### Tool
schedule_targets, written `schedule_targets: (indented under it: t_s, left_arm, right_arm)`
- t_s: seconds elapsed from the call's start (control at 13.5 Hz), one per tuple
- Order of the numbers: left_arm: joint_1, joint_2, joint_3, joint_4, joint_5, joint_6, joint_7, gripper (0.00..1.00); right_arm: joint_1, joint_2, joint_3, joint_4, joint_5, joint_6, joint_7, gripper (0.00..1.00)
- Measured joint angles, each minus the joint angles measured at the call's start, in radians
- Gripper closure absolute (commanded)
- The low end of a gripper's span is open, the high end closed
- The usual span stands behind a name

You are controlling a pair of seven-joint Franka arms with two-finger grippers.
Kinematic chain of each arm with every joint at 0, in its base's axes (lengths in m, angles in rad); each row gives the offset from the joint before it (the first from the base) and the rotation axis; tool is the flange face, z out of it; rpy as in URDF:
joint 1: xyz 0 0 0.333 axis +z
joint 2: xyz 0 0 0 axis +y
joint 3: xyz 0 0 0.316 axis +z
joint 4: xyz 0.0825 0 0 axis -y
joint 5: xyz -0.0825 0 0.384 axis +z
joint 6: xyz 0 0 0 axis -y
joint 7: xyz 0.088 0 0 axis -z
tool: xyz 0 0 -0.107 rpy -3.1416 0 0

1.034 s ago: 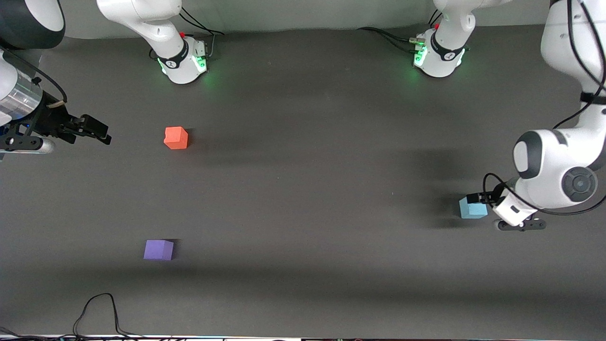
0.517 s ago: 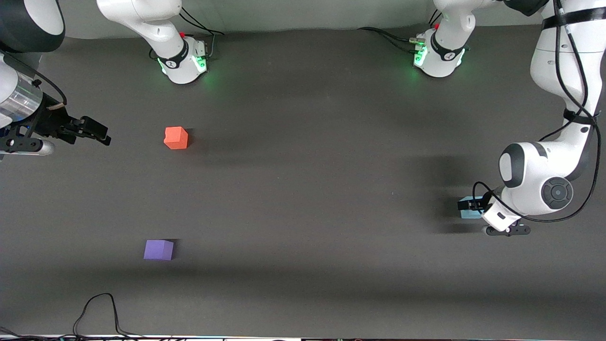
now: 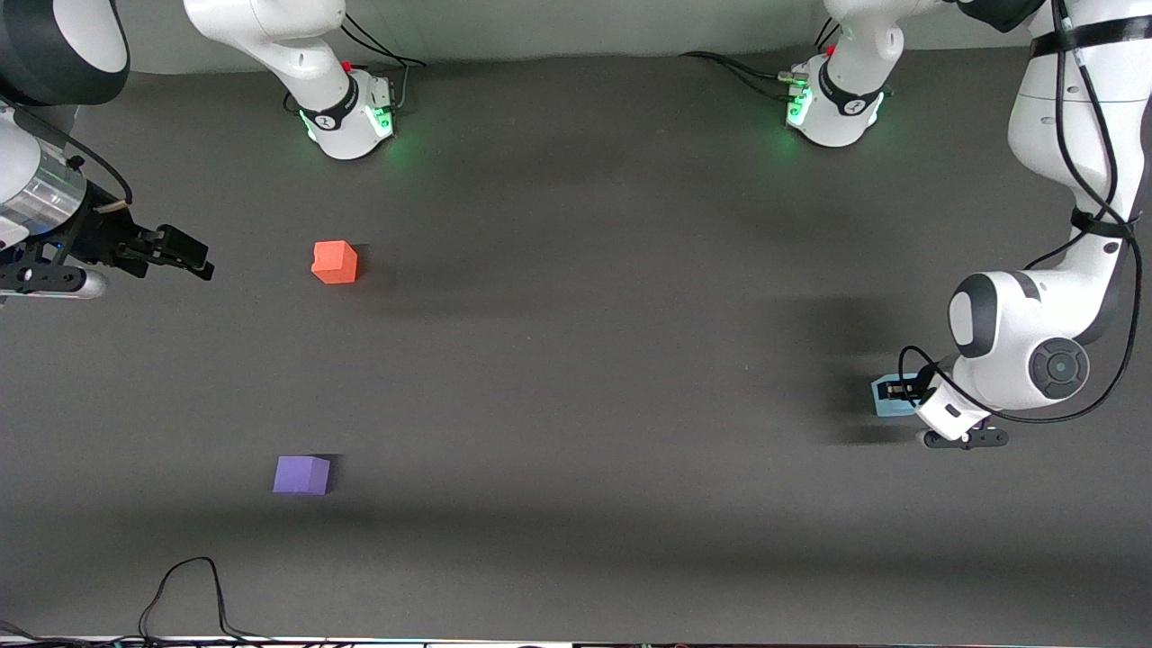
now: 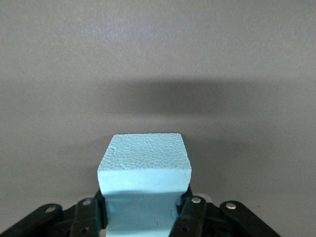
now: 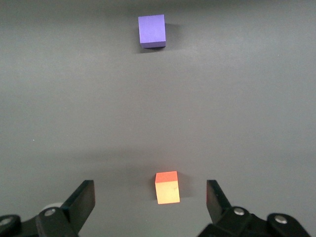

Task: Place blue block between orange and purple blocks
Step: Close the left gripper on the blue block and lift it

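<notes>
Left gripper (image 3: 903, 391) is down low at the left arm's end of the surface (image 3: 576, 360); its two fingers (image 4: 190, 210) sit on both sides of the blue block (image 4: 144, 173) and press on it, so it looks like it has the block in a hold; the block seems to be down on the surface or just over it, and I cannot tell which.

Right gripper (image 3: 184, 255) hangs in the air at the right arm's end, high above the surface and well clear of the orange block (image 3: 335, 262); its fingers are spread wide with nothing in them; this arm waits.

Orange block sits on the surface toward the right arm's end; the purple block (image 3: 301, 474) sits toward that end too, but much nearer to the front camera; the two are well apart, with bare surface between them.

That gap is where the blue block must go; the gap lies a long way from the left gripper, all across the surface toward the right arm's end; so I think the left arm must lift the block and carry it over there, then set it down on the line from orange to purple, about in the middle.
</notes>
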State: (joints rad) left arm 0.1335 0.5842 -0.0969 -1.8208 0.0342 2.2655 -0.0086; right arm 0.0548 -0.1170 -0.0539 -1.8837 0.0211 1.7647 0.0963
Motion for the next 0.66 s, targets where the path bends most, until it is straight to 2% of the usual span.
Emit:
schedule_targets:
  t_s: [0.07,0.22,0.52,0.66]
  left_arm:
    - [0.0,-0.012,0.0,0.007,0.0,-0.038,0.0,0.64]
    - [0.0,-0.081,-0.004,0.035,0.0,-0.199,0.0,0.64]
    - [-0.002,-0.356,-0.013,0.096,0.001,-0.597,0.0,0.59]
    - [-0.002,-0.478,-0.012,0.13,0.001,-0.757,0.0,0.59]
  right_arm:
    - [0.0,0.0,0.0,-0.002,0.0,0.001,0.0,0.0]
    - [0.0,0.0,0.0,-0.003,0.0,0.001,0.0,0.0]
    - [0.0,-0.002,0.0,-0.007,0.0,0.003,0.0,0.0]
    - [0.0,-0.002,0.0,-0.011,0.0,0.008,0.0,0.0]
